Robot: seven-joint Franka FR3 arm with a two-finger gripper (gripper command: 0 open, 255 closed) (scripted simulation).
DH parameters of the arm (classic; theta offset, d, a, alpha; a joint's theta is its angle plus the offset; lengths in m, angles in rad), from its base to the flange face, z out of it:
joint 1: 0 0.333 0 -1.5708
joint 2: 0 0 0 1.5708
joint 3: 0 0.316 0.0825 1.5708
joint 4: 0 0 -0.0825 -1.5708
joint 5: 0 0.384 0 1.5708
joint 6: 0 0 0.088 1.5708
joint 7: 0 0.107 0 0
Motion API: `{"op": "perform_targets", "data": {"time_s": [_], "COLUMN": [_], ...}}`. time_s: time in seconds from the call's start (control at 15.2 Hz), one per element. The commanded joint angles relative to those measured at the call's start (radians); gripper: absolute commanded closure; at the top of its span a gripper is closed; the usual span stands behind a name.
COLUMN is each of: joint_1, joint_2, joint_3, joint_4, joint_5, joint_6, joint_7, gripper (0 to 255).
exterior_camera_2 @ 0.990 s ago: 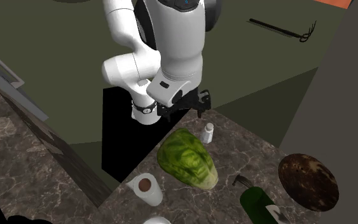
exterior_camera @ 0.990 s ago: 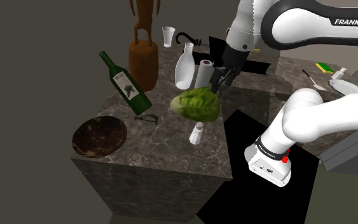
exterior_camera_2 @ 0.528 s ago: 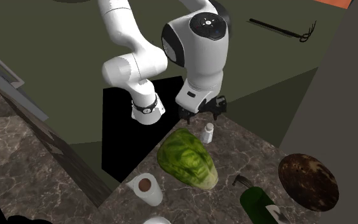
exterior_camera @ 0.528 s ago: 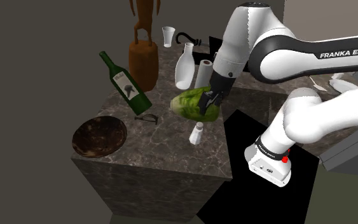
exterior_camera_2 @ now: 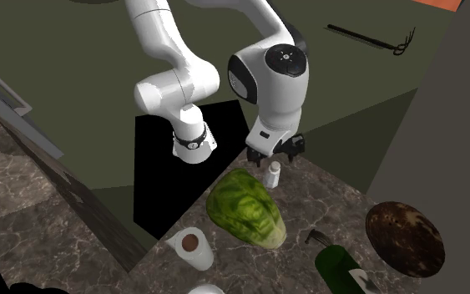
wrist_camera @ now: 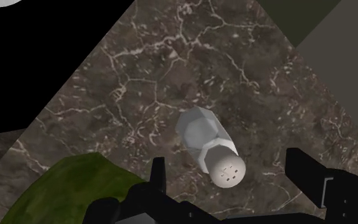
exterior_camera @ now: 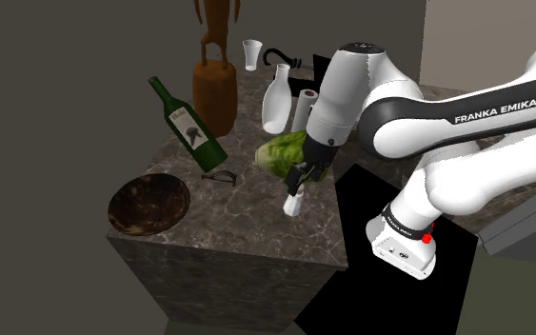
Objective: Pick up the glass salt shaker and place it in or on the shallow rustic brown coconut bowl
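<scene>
The salt shaker (exterior_camera: pixel 294 201) (exterior_camera_2: pixel 272 174) (wrist_camera: pixel 210 147) is a small pale faceted jar with a perforated white cap, standing upright near the edge of the dark marble counter (exterior_camera: pixel 247 224). My gripper (exterior_camera: pixel 300 180) (exterior_camera_2: pixel 274 154) (wrist_camera: pixel 229 169) hangs open just above it, one finger on each side of the cap and neither touching it. The shallow brown bowl (exterior_camera: pixel 148 204) (exterior_camera_2: pixel 403 238) lies on the counter's corner, well off to the shoulder view's left of the shaker.
A green lettuce head (exterior_camera: pixel 280 152) (exterior_camera_2: pixel 245 206) (wrist_camera: pixel 56 191) lies right beside the shaker. A green wine bottle (exterior_camera: pixel 189 126), a pair of glasses (exterior_camera: pixel 221 176), a white vase (exterior_camera: pixel 276 100), a paper roll (exterior_camera: pixel 304 109), a brown statue (exterior_camera: pixel 214 86) and a small glass (exterior_camera: pixel 252 54) stand behind.
The arm has swung from behind the lettuce and come down over its near side. The open gripper now sits just above the shaker. The shaker has not moved.
</scene>
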Motion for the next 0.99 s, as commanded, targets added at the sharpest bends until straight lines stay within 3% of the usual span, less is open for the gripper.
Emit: {"op": "perform_targets", "data": {"time_s": [0.0,0.59,0.66,0.92], "joint_1": [0.001,0.003,0.003,0.003], "joint_2": [0.025,0.044,0.044,0.044], "joint_3": [0.013,0.022,0.022,0.022], "joint_4": [-0.016,-0.027,-0.027,-0.027], "joint_5": [0.011,0.019,0.019,0.019], "joint_6": [0.042,0.071,0.071,0.072], "joint_7": [-0.002,-0.004,-0.004,-0.004], "gripper": [0,0,255,255]}}
